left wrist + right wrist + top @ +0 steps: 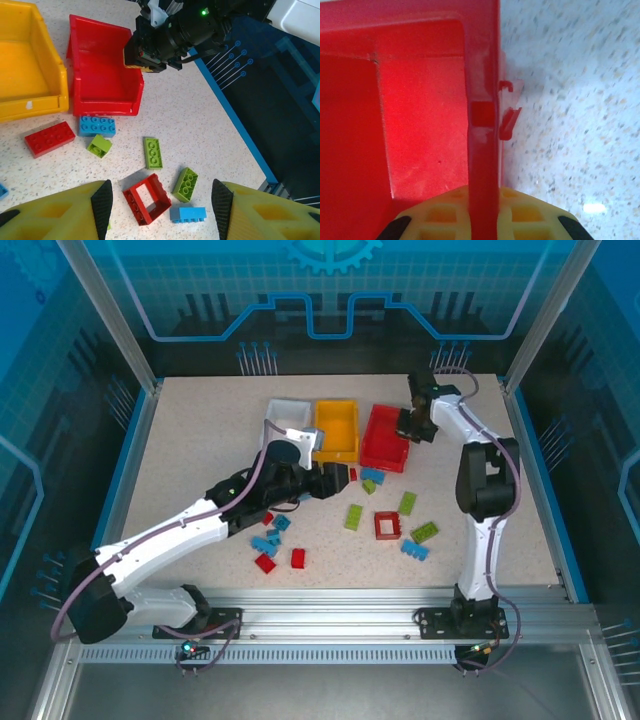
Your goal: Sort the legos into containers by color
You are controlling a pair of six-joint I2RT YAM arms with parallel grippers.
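**Legos** point(353, 517): red, blue and lime-green bricks, loose on the table point(200, 440) just in front of the bins, between the two arms.
- Judged light, rigid and hard to damage. Smooth flanks likely slippery, studded tops less so.
- Best taken across the two long flat sides. Liable to twist or skid if pinched at a corner.

**Red frame** point(164, 192): hollow square, flat on the table among green bricks. Best taken by one bar, one finger inside the opening.

**Containers**: white bin point(290, 412), yellow bin point(337, 430) and red bin point(385, 435), side by side. Thin-walled and probably light, prone to slide or tip if pulled by one wall.

**Right gripper** point(418, 425): clamped on the red bin's side wall, one finger inside, one outside.

**Left gripper** point(161, 205): jaws apart, holding nothing, hovering high over the bricks just in front of the bins.
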